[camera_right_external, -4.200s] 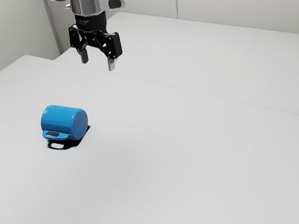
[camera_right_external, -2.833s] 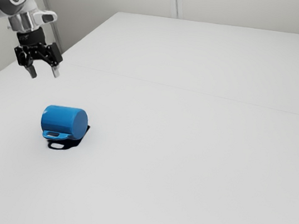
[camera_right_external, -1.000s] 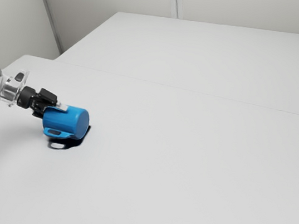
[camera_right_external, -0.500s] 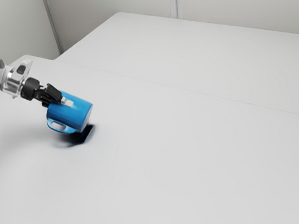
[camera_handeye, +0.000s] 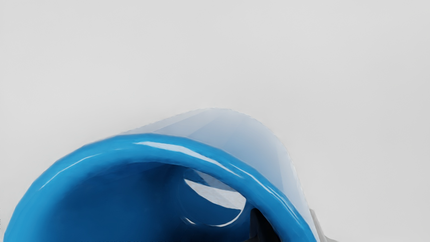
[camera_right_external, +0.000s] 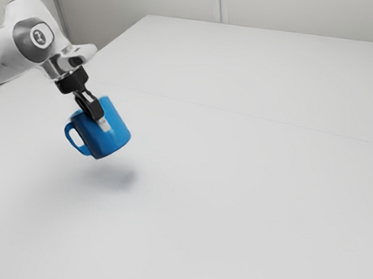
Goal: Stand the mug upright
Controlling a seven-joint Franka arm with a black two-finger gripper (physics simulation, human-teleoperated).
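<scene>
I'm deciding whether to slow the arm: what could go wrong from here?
The end effector pinches only the wall of the mug, one finger inside, so the mug might swivel or slip.
It hangs tilted above the table; released like this, it would probably topple.
Lowered tilted, its base edge or handle could strike first.

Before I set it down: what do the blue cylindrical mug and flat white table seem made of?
The blue cylindrical mug looks glossy, perhaps glazed ceramic or hard plastic: crisp highlights streak its rounded rim. The white table looks matte, possibly laminate: even tone, no sharp reflections.
</scene>
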